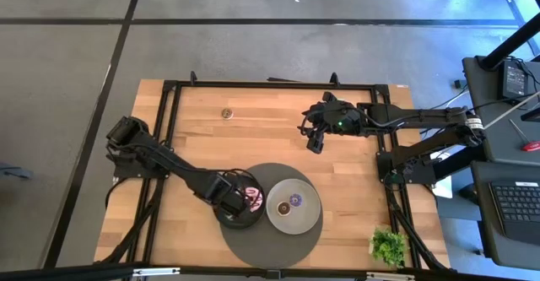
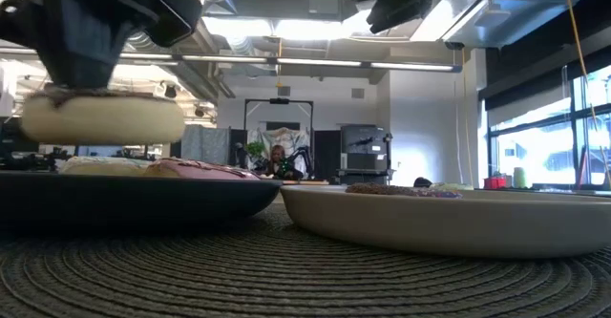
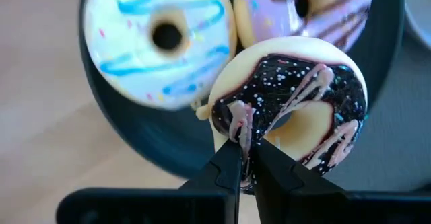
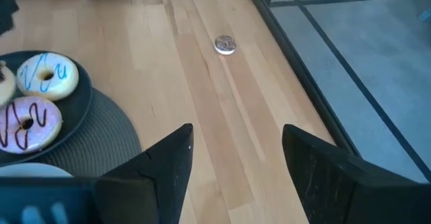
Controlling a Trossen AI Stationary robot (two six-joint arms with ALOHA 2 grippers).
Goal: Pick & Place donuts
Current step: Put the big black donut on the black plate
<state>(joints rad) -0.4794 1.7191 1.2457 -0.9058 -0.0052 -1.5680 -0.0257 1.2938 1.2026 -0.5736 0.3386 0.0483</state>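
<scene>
The chocolate donut (image 3: 291, 109) is pinched at its rim by the left end effector (image 3: 246, 160); light, stiff, probably slippery. The right end effector (image 4: 236, 160) is spread, idle.

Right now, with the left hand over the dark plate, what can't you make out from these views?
- Icing on the small donut far up the table: too small.
- Donut on the grey plate: low view shows only its top over the rim.
</scene>
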